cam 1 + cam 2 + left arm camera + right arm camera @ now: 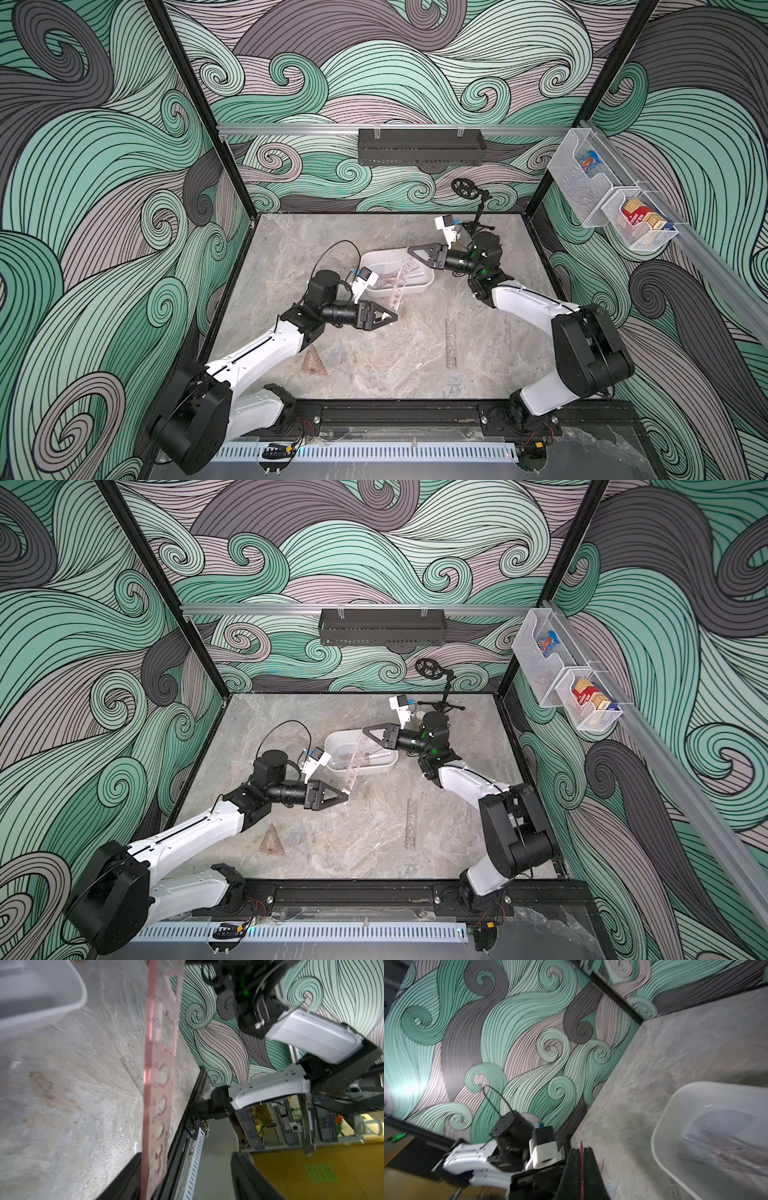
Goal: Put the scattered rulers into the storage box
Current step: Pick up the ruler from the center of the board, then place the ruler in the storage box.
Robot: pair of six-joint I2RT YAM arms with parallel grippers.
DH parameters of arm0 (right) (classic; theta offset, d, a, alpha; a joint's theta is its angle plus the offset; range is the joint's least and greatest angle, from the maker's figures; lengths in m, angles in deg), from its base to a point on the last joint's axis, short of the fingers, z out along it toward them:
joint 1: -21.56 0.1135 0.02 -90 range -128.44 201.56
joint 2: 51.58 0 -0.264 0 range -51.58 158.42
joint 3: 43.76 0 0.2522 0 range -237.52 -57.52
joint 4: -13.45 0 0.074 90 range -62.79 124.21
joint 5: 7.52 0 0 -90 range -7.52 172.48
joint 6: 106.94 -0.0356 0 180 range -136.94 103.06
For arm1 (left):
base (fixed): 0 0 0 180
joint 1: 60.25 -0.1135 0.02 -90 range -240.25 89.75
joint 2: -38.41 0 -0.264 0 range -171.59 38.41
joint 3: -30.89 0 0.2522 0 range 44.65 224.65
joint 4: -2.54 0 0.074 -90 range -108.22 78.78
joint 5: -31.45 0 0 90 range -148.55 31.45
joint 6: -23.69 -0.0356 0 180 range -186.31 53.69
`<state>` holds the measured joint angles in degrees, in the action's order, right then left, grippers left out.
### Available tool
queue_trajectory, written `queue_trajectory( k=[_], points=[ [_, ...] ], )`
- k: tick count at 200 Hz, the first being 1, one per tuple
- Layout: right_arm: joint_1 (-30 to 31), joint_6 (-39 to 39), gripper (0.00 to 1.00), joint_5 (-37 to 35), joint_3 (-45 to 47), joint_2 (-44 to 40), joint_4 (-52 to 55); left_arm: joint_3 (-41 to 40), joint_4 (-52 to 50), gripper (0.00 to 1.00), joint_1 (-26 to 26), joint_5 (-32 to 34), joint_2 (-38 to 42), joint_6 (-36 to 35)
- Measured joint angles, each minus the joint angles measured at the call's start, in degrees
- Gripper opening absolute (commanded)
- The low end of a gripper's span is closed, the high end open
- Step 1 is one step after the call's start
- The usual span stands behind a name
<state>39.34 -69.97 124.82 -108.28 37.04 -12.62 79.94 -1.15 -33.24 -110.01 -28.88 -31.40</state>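
Note:
A reddish straight ruler (401,284) hangs slanted over the white storage box (424,286), running from one gripper to the other. My right gripper (410,251) is shut on its far end; the right wrist view shows the ruler's thin red edge pinched at the gripper (581,1152). My left gripper (187,1178) is open, and the ruler (160,1076) leans against one finger (126,1178) near its lower end. Other rulers lie inside the box (660,1126). On the table lie a reddish-brown set square (312,365), a bluish one (338,356) and a straight ruler (451,343).
A black perforated tray (419,146) hangs on the back wall. White wire-mesh baskets (611,195) hang on the right wall. A small black stand (478,208) rises at the table's back right, behind my right arm. A black rail runs along the front edge (399,411).

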Motion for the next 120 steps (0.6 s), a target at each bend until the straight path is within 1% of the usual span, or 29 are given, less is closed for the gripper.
queue_trajectory(
  k=[14, 35, 48, 59, 77, 91, 120],
  points=[
    [-1.36, 0.24, 0.0, -9.75, 1.03, -1.81, -0.11, 1.29, -1.75, 0.78, -2.27, 4.79, 0.04, -0.83],
    [-1.64, 0.17, 0.0, -24.52, 3.87, -3.41, -3.54, 2.73, -4.98, 0.79, -4.44, 14.56, 0.39, -1.53],
    [-0.74, 0.48, 0.0, -32.35, 3.91, -2.47, -5.16, 3.63, -6.97, 0.79, -4.98, 19.39, 0.68, -2.27],
    [0.2, 1.11, 0.0, -37.33, 2.84, -0.52, -6.45, 4.98, -9.25, 0.79, -5.18, 22.82, 0.52, -3.15],
    [1.97, 1.97, 0.0, -42.77, -0.42, 4.37, -8.55, 7.43, -11.65, 0.79, -5.25, 26.71, -0.52, -4.5],
    [3.39, 2.71, 0.0, -45.18, -2.73, 8.33, -9.49, 8.24, -12.41, 0.79, -5.33, 28.52, -1.29, -5.14],
    [6.1, 3.21, 0.0, -47.04, -3.82, 13.73, -10.38, 8.2, -14.4, 0.8, -5.53, 30.51, -2.71, -6.12]
  ],
)
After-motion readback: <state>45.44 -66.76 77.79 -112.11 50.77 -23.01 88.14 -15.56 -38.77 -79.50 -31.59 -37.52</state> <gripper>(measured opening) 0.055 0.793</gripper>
